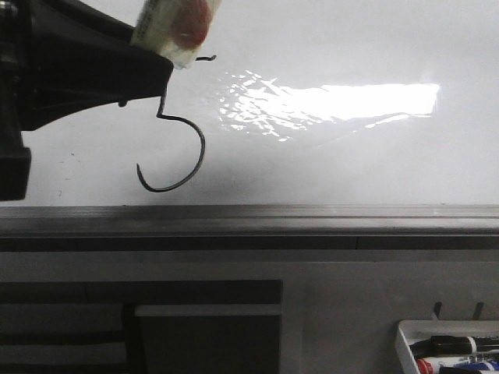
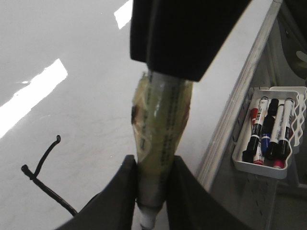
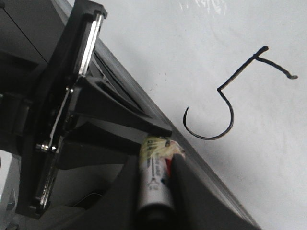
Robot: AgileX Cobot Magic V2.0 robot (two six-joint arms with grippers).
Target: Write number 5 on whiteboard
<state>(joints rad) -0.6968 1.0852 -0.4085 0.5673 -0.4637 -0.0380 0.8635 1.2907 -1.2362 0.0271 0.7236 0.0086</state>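
Note:
The number 5 (image 1: 203, 148) is drawn in thin black line on the whiteboard (image 1: 351, 171), left of the glare. My left gripper (image 1: 160, 58) reaches in from the upper left and is shut on a tape-wrapped marker (image 1: 175, 27). The marker's end lies over the left part of the 5's top bar. In the left wrist view the fingers clamp this marker (image 2: 160, 124) and part of the 5 (image 2: 45, 158) shows. My right gripper (image 3: 156, 191) is at the other end of the same taped marker (image 3: 153, 177), in front of the board. The whole 5 (image 3: 232, 117) shows there.
A grey metal ledge (image 1: 312, 214) runs along the board's lower edge. A small white tray (image 1: 405, 343) with several markers hangs at the lower right and shows in the left wrist view (image 2: 254, 167). My left gripper, black with metal strips (image 3: 62, 120), stands beside the right gripper.

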